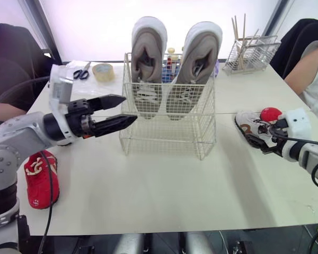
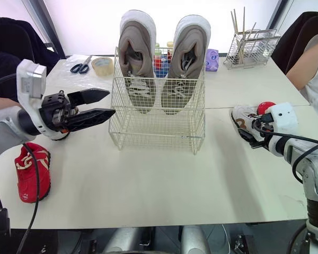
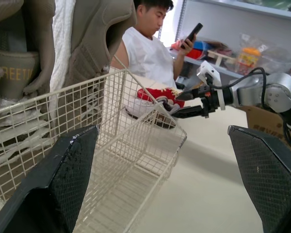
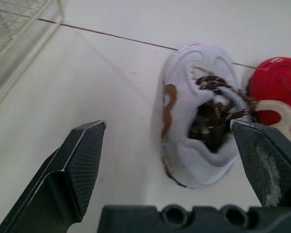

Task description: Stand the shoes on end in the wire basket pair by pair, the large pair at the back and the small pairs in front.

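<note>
Big shoes [image 1: 147, 58] stand at back of basket [image 1: 164, 135], top middle. Small pairs come next. White shoe [image 4: 194, 111] lies at right side, just ahead of right gripper [image 4: 169, 131], fingers wide apart. Next, likely: reach closer, pinch it. Left gripper [image 1: 130, 108] gaping, empty, left of basket.

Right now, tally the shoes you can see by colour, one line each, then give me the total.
Grey large shoes, on end in the wire basket: 2
Red small shoes, one lying far left, one beside the white one: 2
White small shoe, brown laces: 1
Total: 5 shoes
</note>
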Robot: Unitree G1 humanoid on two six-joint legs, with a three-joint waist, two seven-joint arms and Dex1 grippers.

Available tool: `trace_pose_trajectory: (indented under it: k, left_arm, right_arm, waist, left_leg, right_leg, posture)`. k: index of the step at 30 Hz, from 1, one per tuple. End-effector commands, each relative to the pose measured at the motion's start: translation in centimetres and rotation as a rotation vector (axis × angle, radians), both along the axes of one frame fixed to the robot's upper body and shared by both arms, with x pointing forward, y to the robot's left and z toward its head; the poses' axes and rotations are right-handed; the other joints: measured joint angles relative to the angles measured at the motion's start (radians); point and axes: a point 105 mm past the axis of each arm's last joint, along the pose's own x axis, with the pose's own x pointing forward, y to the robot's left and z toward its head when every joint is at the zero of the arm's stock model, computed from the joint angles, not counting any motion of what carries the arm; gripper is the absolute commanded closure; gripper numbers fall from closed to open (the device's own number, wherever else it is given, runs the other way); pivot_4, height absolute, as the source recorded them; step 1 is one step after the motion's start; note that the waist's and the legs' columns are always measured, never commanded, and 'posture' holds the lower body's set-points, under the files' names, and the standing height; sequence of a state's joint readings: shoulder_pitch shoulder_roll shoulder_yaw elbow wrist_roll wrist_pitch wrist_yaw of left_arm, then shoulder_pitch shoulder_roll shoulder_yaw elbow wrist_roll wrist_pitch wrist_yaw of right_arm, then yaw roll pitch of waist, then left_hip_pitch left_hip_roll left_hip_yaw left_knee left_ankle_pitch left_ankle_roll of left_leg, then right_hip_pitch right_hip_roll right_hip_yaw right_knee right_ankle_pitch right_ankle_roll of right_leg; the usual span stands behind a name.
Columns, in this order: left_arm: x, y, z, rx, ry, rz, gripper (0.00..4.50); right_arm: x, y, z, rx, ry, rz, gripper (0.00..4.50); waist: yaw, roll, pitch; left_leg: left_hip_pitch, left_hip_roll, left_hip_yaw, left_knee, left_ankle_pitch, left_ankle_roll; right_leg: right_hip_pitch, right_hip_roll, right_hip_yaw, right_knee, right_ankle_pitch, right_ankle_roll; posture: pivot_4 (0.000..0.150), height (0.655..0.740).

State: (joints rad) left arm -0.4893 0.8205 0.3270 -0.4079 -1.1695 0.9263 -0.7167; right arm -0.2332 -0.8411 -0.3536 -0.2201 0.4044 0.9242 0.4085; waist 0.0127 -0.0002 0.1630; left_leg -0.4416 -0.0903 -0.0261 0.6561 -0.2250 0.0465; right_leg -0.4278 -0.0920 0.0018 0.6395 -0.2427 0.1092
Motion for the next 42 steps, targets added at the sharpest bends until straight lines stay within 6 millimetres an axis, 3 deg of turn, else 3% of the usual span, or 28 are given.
trace_pose_trajectory:
  k: [1,16,19,26,27,29,35,38,42]
  left_arm:
    - [-0.4,-0.1,0.3,0.019,-0.042,0.003,0.05]
    - [-0.8,-0.5,-0.2,0.052,-0.067,0.046,0.05]
    - [-0.8,-0.6,-0.1,0.054,-0.073,0.053,0.00]
    - [-0.7,-0.5,0.0,0.061,-0.081,0.075,0.00]
    - [-0.6,-0.4,0.0,0.062,-0.082,0.078,0.00]
    - [-0.5,-0.3,0.2,0.061,-0.085,0.084,0.00]
    - [0.8,0.7,1.6,0.020,-0.095,0.106,0.00]
    - [1.6,1.1,2.8,-0.031,-0.096,0.105,0.00]
    - [2.1,1.5,4.2,-0.081,-0.091,0.085,0.00]
  right_arm:
    - [0.5,-0.9,0.8,-0.036,-0.056,-0.033,0.00]
    - [2.4,-1.4,-3.0,0.013,0.037,-0.077,0.00]
    - [2.8,-1.5,-3.1,0.010,0.041,-0.079,0.84]
    - [3.1,-1.5,-2.0,-0.007,0.019,-0.059,4.11]
    - [3.1,-1.5,-1.1,-0.022,0.004,-0.051,4.47]
    - [3.1,-1.6,0.8,-0.046,-0.043,-0.039,4.49]
    - [3.1,0.0,13.1,-0.159,-0.425,0.064,4.49]
    - [1.6,2.9,19.9,-0.152,-0.708,0.207,4.49]
    - [-0.6,6.4,24.2,-0.198,-0.909,0.382,4.49]
  waist:
    - [0.000,0.000,0.000]
    - [0.000,0.000,0.000]
    - [-0.001,0.000,0.000]
    - [-0.001,0.000,0.000]
    - [-0.001,0.000,0.000]
    - [-0.001,0.000,0.000]
    - [-0.001,0.007,0.004]
    - [-0.002,0.007,0.005]
    - [0.000,0.005,0.005]
  left_leg:
    - [0.000,0.000,0.000,0.000,0.000,0.000]
    - [0.001,0.000,0.000,-0.006,0.003,0.000]
    - [0.001,0.000,0.000,-0.006,0.003,0.000]
    - [0.002,0.000,0.000,-0.007,0.003,0.000]
    - [0.002,0.000,0.000,-0.007,0.003,0.000]
    - [0.002,0.000,0.000,-0.007,0.003,0.000]
    - [0.001,0.000,0.000,-0.007,0.003,-0.001]
    - [0.001,0.001,0.000,-0.009,0.004,-0.001]
    - [0.001,0.002,-0.001,-0.010,0.004,-0.002]
  right_leg:
    - [0.000,0.000,0.000,0.000,0.000,0.000]
    - [0.000,0.000,0.000,-0.004,0.001,0.000]
    - [0.000,0.000,0.000,-0.004,0.001,-0.001]
    - [0.001,0.001,0.000,-0.005,0.001,-0.001]
    - [0.001,0.001,0.000,-0.005,0.001,-0.001]
    - [0.001,0.001,0.000,-0.005,0.001,-0.001]
    - [0.000,0.001,0.000,-0.005,0.001,-0.001]
    - [-0.001,0.001,-0.001,-0.005,0.001,0.000]
    - [-0.001,0.003,-0.001,-0.007,0.003,0.003]
  posture:
    - [0.150,0.7400]
    - [0.150,0.7400]
    - [0.150,0.7400]
    - [0.150,0.7400]
    - [0.150,0.7400]
    - [0.150,0.7400]
    - [0.150,0.7400]
    - [0.150,0.7400]
    - [0.150,0.7400]
